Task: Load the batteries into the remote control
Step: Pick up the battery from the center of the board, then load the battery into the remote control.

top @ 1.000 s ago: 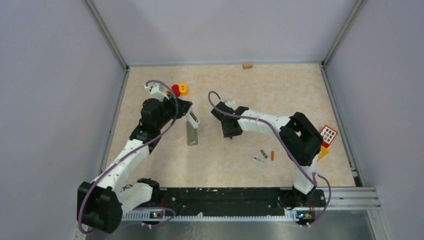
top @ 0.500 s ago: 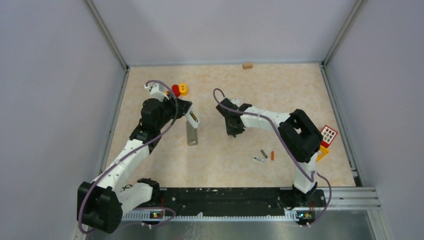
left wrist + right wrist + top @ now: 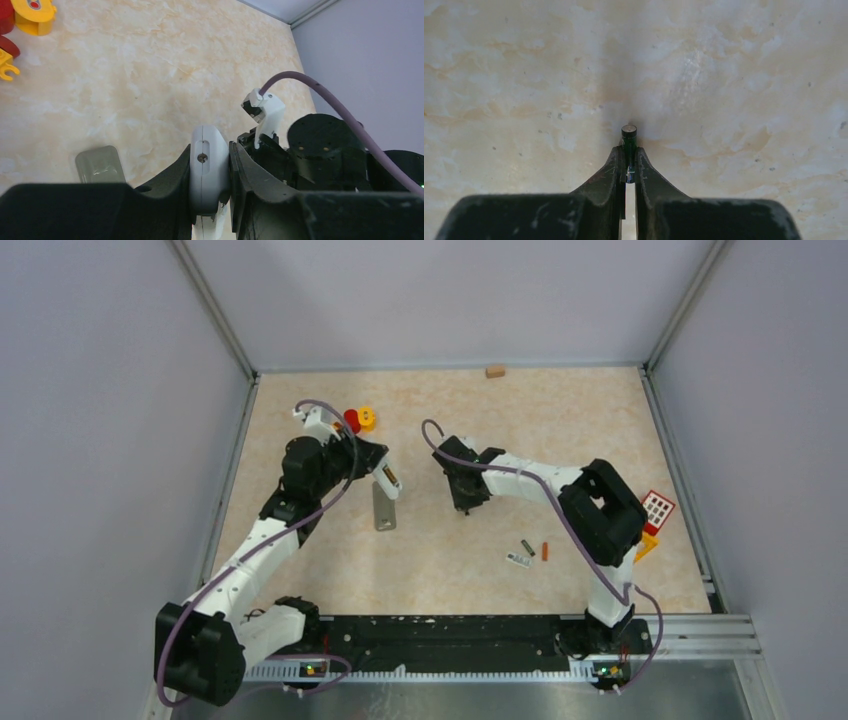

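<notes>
My left gripper (image 3: 380, 450) is shut on the white remote control (image 3: 390, 481) and holds it above the table; in the left wrist view the remote (image 3: 209, 170) sits edge-on between the two black fingers. Its grey battery cover (image 3: 384, 507) lies flat just below and also shows in the left wrist view (image 3: 100, 164). My right gripper (image 3: 466, 503) is shut on a dark green battery (image 3: 629, 141), tip pointing down at the table, to the right of the remote. A dark battery (image 3: 527, 547), an orange battery (image 3: 545, 551) and a pale labelled one (image 3: 518, 560) lie at the front right.
Red and yellow toy blocks (image 3: 358, 420) sit behind the left gripper. A small wooden block (image 3: 494, 371) lies at the back wall. A red keypad toy (image 3: 656, 508) and a yellow piece (image 3: 645, 544) lie at the right edge.
My right gripper has just closed on the green battery. The left gripper has barely moved with the remote.
</notes>
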